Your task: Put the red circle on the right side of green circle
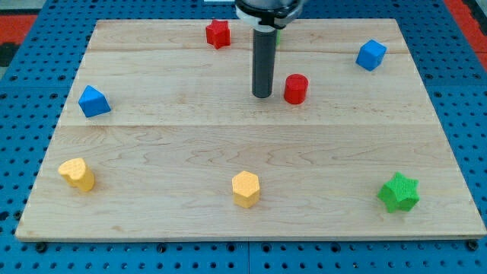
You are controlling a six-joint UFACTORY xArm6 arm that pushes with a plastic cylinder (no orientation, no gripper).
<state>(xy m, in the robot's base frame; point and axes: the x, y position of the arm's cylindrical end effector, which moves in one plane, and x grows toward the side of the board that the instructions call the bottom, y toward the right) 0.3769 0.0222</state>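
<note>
The red circle [296, 88] is a short red cylinder standing on the wooden board [152, 144], right of centre in the upper half. My tip [262, 95] rests on the board just left of the red circle, a small gap apart from it. Only a sliver of a green block [278, 35] shows, behind the rod near the view's top edge; its shape cannot be made out. The red circle lies below that sliver and slightly to its right.
A red star [218, 33] sits at the top, left of the rod. A blue cube [370, 55] is at the upper right and a blue triangle [93, 101] at the left. Along the bottom are a yellow heart [77, 173], a yellow hexagon [246, 189] and a green star [399, 192].
</note>
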